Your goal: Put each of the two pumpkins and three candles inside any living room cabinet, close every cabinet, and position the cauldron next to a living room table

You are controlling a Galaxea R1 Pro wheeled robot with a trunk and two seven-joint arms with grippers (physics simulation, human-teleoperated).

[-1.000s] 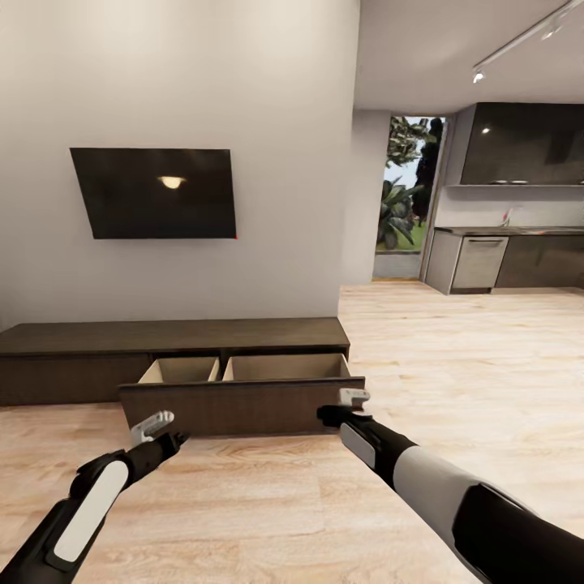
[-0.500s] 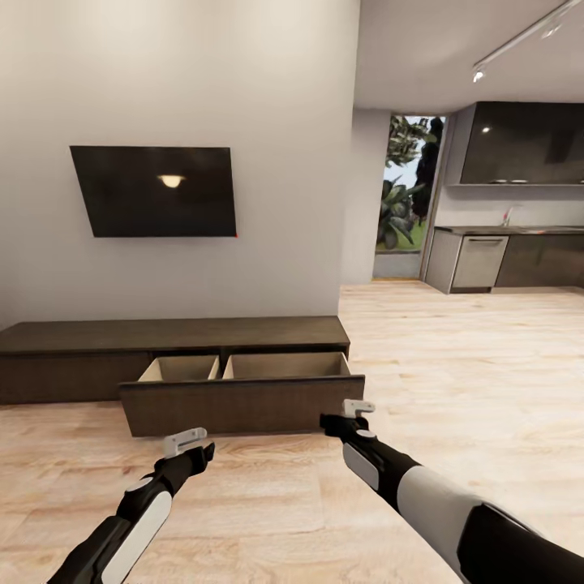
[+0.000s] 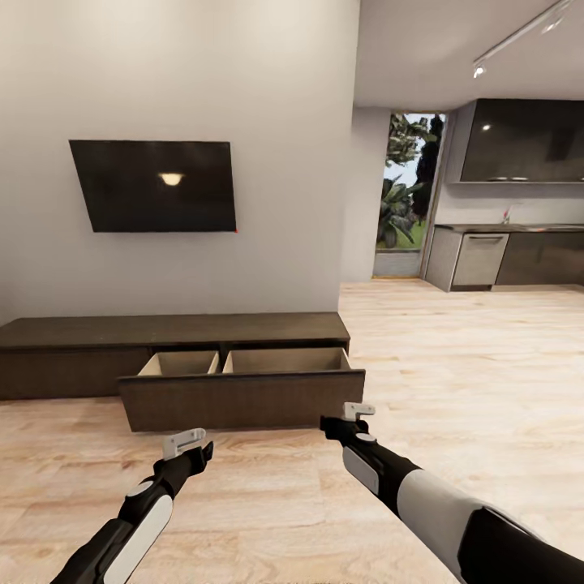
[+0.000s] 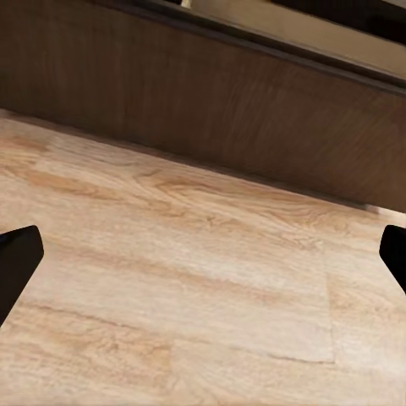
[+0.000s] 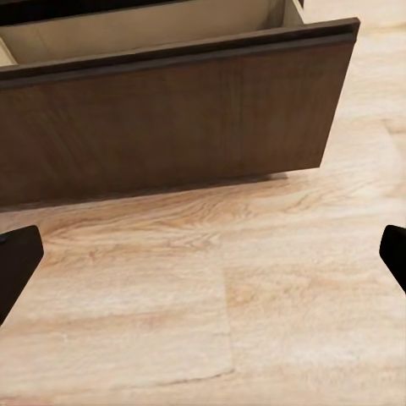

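The cabinet point(image 3: 170, 332) is a long, low, dark brown unit against the wall. Its wide right drawer point(image 3: 243, 401) is pulled out, with pale wood compartments point(image 3: 284, 359) visible inside; the drawer bottom is hidden behind the front panel. My left gripper point(image 3: 185, 443) hovers open over the floor just short of the drawer front point(image 4: 211, 110). My right gripper point(image 3: 357, 411) is open near the drawer's right corner point(image 5: 169, 127), not touching it. In both wrist views the fingertips point(image 4: 15, 262) sit wide apart with nothing between them. The pumpkins, candles and cauldron are out of view.
A black TV point(image 3: 154, 185) hangs on the wall above the cabinet. Light wood floor point(image 3: 454, 357) stretches to the right towards the dark kitchen cupboards point(image 3: 519, 154), a grey appliance point(image 3: 478, 261) and a glazed doorway with plants point(image 3: 401, 195).
My left arm has swung in to the right and drawn back from the drawer front. The right gripper has pulled back slightly. The head view has shifted a little.
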